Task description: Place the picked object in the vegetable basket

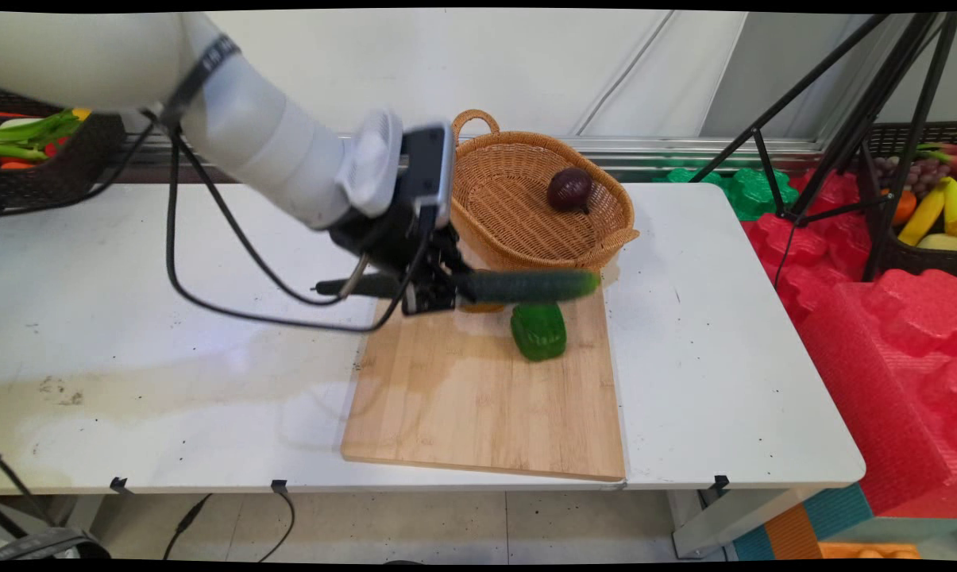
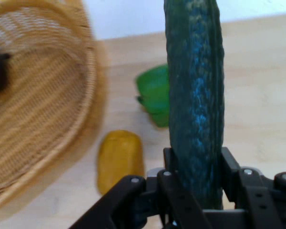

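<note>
My gripper (image 1: 446, 287) is shut on a long dark green cucumber (image 1: 526, 286), held level above the far end of the wooden cutting board (image 1: 478, 405). In the hand view the cucumber (image 2: 195, 100) runs straight up from between the fingers (image 2: 231, 167). Below it on the board lie a green bell pepper (image 1: 538, 330) and a yellow vegetable (image 2: 119, 160), which the cucumber almost hides in the main view. Just beyond stands a wicker basket (image 1: 518, 230) with a dark purple onion (image 1: 569, 189) inside.
Black cables (image 1: 232, 238) hang from the arm over the table's left part. Red foam (image 1: 883, 334), a black tripod (image 1: 851, 127) and a crate of fruit (image 1: 923, 214) stand to the right of the table. A crate of vegetables (image 1: 41, 151) sits at far left.
</note>
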{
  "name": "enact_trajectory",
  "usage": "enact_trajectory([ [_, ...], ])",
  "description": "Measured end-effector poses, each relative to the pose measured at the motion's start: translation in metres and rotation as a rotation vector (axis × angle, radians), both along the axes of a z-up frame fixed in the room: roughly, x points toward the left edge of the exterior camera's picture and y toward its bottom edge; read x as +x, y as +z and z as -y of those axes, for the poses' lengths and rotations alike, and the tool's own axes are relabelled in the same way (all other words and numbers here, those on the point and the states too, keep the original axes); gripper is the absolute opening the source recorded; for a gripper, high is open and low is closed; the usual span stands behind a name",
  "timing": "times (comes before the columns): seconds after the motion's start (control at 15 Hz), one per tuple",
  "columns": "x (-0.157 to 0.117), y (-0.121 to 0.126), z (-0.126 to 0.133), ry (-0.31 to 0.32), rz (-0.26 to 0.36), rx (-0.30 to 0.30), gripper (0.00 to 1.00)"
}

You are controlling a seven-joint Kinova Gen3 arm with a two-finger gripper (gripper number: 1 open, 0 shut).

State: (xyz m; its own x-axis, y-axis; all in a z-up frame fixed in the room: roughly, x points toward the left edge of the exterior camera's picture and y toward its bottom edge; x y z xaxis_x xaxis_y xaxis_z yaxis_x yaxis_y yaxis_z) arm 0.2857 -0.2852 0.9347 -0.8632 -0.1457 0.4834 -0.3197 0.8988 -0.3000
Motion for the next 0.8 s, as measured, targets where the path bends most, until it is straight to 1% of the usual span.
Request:
enact_trajectory([
  [0.2, 0.003, 0.021, 0.013, 0.113, -0.054, -0.026, 0.0],
  [0.27, 0.003, 0.028, 0.021, 0.163, -0.076, -0.036, 0.0],
  [0.47, 0.004, 0.038, 0.045, 0.299, -0.123, -0.067, 0.0],
  [0.67, 0.007, 0.042, 0.076, 0.432, -0.149, -0.103, 0.0],
  [0.73, 0.008, 0.043, 0.086, 0.467, -0.151, -0.113, 0.0],
  [0.8, 0.009, 0.043, 0.093, 0.485, -0.149, -0.12, 0.0],
])
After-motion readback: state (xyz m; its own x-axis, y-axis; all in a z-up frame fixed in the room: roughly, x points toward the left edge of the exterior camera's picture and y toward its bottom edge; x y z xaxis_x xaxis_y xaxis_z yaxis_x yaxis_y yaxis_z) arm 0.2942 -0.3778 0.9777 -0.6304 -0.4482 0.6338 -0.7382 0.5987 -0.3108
